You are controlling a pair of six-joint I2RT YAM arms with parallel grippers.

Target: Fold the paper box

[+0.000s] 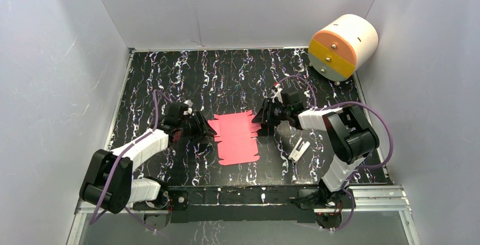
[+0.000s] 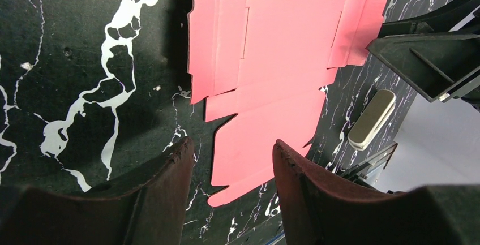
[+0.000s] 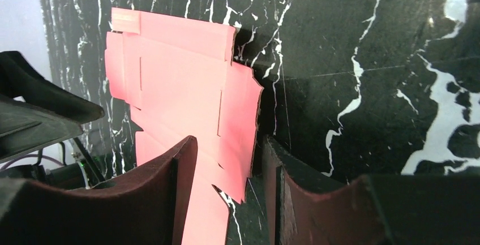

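The paper box [image 1: 235, 137] is a flat pink-red notched cut-out sheet lying on the black marbled table between the two arms. It fills the upper middle of the left wrist view [image 2: 271, 58] and the left half of the right wrist view [image 3: 181, 92]. My left gripper [image 1: 202, 125] is open at the sheet's left edge, its jaws apart over the middle of that edge. My right gripper [image 1: 261, 119] is open, its jaws straddling the sheet's slightly raised right edge flap [image 3: 229, 160] without closing on it.
A small white clip-like piece [image 1: 298, 150] lies right of the sheet, also in the left wrist view [image 2: 371, 119]. A big white-and-orange cylinder [image 1: 342, 47] stands at the back right corner. White walls enclose the table.
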